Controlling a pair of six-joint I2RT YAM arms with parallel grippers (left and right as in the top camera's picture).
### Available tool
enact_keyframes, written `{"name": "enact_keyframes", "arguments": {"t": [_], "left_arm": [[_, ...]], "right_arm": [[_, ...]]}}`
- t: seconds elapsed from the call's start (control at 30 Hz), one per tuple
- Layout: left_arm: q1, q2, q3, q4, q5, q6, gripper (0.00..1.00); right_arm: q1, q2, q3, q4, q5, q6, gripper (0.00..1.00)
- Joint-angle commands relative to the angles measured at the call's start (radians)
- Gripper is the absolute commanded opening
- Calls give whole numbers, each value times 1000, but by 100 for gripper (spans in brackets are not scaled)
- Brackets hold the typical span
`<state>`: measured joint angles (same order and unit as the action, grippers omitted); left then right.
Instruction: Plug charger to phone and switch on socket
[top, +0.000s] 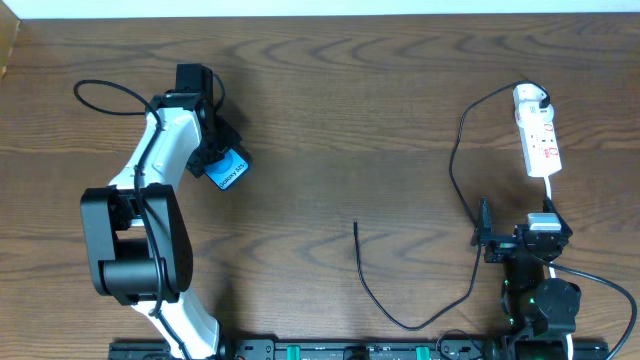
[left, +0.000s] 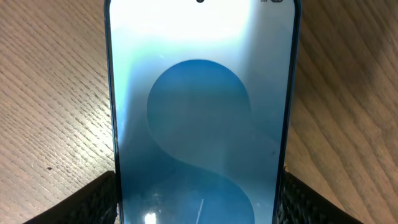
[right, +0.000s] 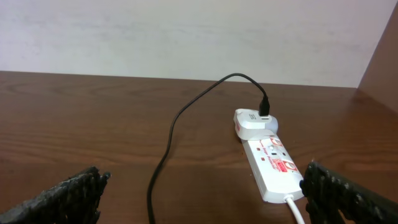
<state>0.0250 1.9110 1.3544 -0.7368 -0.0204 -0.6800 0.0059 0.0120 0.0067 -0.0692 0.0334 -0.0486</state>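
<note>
**Overhead.** The socket (top: 540, 140) lies on the table (top: 330, 100) at its right side, with the white adapter (top: 528, 98) plugged into its far end. The charger's black cable (top: 455, 170) leaves the adapter and bows away from the socket toward the middle of the table. It then dips toward the near edge and ends with its plug tip (top: 356, 224) lying free on the wood, well apart from the socket. The phone (top: 231, 172) is farther still from the socket, across the table, in the left gripper (top: 218, 160). Only a blue corner of it shows beside the black fingers. The right gripper (top: 520, 230) sits just on the near side of the socket, pointing at it. The socket's white lead (top: 551, 195) runs past that gripper.

**Left wrist.** The phone (left: 199, 124) fills the view, its blue screen with a darker circle facing the camera. The pads (left: 93, 202) sit against both long edges, so the left gripper is clamped on the phone. Wood grain shows on either side. Whether the phone rests on the table or is lifted, I cannot tell.

**Right wrist.** The right gripper (right: 204, 175) has its fingers (right: 62, 199) spread wide with nothing between them. The socket (right: 273, 165) lies ahead, slightly to the right, red marks up. The adapter (right: 254, 123) is at its far end, with the cable (right: 186, 112) plugged into the adapter's top. The white lead (right: 296, 208) leaves the socket's near end, close to the right-hand finger.
</note>
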Motion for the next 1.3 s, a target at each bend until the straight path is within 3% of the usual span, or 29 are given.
{"name": "enact_keyframes", "arguments": {"t": [0.0, 0.4, 1.27], "left_arm": [[2, -32, 18, -7, 19, 9, 7], [2, -26, -18, -10, -55, 13, 7], [2, 48, -55, 11, -43, -14, 7]], "right_arm": [[0, -6, -2, -3, -2, -12, 99], [0, -6, -2, -3, -2, -13, 99], [0, -6, -2, -3, -2, -12, 99]]}}
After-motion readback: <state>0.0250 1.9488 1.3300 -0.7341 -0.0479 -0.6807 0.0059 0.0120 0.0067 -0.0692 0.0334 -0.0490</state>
